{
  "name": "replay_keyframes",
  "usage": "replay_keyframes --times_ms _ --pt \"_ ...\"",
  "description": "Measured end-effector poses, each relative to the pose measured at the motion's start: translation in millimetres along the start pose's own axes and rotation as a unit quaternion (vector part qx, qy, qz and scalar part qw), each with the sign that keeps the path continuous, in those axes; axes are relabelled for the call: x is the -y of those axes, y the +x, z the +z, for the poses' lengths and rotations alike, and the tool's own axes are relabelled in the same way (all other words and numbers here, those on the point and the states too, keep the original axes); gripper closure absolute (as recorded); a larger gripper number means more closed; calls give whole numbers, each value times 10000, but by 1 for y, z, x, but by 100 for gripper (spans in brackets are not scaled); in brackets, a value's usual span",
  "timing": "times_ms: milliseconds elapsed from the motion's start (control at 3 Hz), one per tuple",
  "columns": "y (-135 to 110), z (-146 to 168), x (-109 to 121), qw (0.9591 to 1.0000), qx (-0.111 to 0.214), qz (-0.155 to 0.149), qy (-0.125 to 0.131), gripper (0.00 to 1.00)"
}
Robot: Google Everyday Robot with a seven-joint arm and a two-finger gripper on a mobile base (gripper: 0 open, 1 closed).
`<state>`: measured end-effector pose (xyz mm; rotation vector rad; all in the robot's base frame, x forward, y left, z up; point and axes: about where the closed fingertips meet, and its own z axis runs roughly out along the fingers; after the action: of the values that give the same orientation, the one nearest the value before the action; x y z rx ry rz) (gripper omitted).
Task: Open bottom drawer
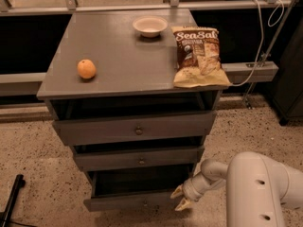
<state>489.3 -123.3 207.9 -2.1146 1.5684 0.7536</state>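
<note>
The bottom drawer (128, 201) is the lowest grey front of the cabinet, with a small round knob (145, 204). It stands pulled out, showing a dark inside (142, 182). My gripper (180, 198) sits at the drawer front's right end, at the end of my white arm (258, 190), which reaches in from the lower right. Its pale fingers (177, 191) are spread, one above the other, and hold nothing.
The middle drawer (139, 159) and the top drawer (135, 129) stand slightly pulled out above. On the cabinet top lie an orange (86, 69), a white bowl (149, 26) and a chip bag (199, 56). A black pole (10, 200) leans at the lower left.
</note>
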Motion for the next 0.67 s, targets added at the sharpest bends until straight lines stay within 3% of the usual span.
replay_keyframes --times_ms 667 --pt "-15 -2 46 9973 -329 -397 529 49"
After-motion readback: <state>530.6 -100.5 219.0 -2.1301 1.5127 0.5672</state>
